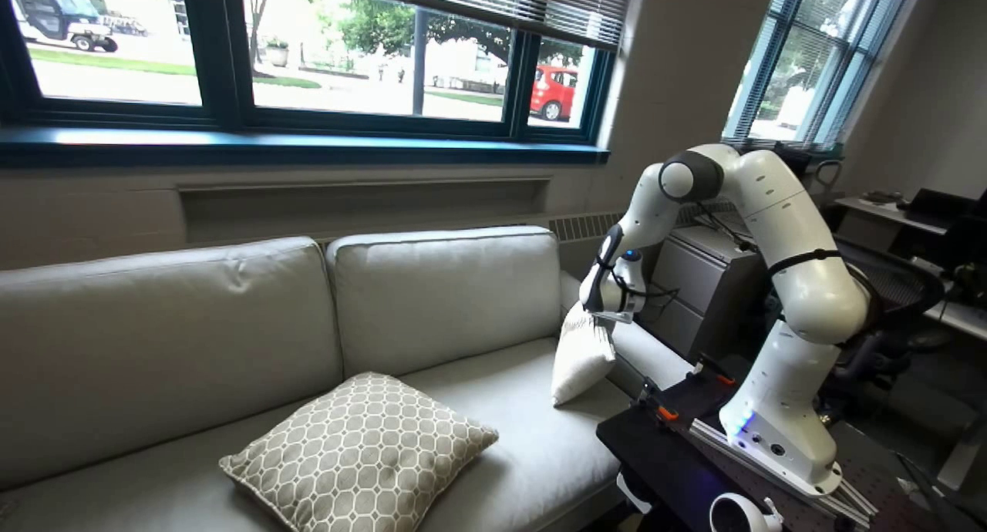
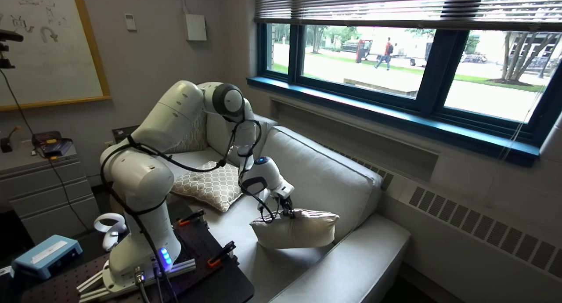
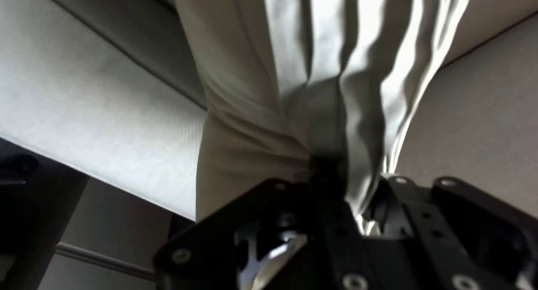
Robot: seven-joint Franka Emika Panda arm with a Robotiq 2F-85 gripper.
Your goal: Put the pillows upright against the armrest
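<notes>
One white pillow (image 2: 298, 233) is held, the jaws drawn narrow on its upper edge; the wrist view shows the cloth bunched into deep folds between them. That pillow is directly below the jaws, on edge and somewhat tilted, and shows there in both exterior views; whether its lower side touches the sofa seat (image 1: 532, 409) I cannot tell. The armrest (image 2: 349, 268) runs just to the side of the jaws and lower down; whether the pillow touches it I cannot make out.

The larger lattice pillow (image 1: 370, 455) lies on the seat, well apart from the jaws, on the side away from that armrest. A grey back cushion (image 1: 447, 293) stands near the jaws, toward the window (image 1: 347, 62). Much farther from the jaws, at the far end of the seat, a patterned cushion (image 2: 197, 135) is partly hidden by the robot arm (image 2: 169, 116). The arm extends across to the jaws from its base (image 2: 142, 246) on a black tabletop (image 2: 221, 284), which also carries clamps (image 2: 220, 254) with orange parts. Well away from the jaws, past the base, are a white ring-shaped controller (image 2: 112, 233) and a blue box (image 2: 47, 255). A filing cabinet (image 1: 685, 274) stands beyond the armrest as seen from the jaws.
</notes>
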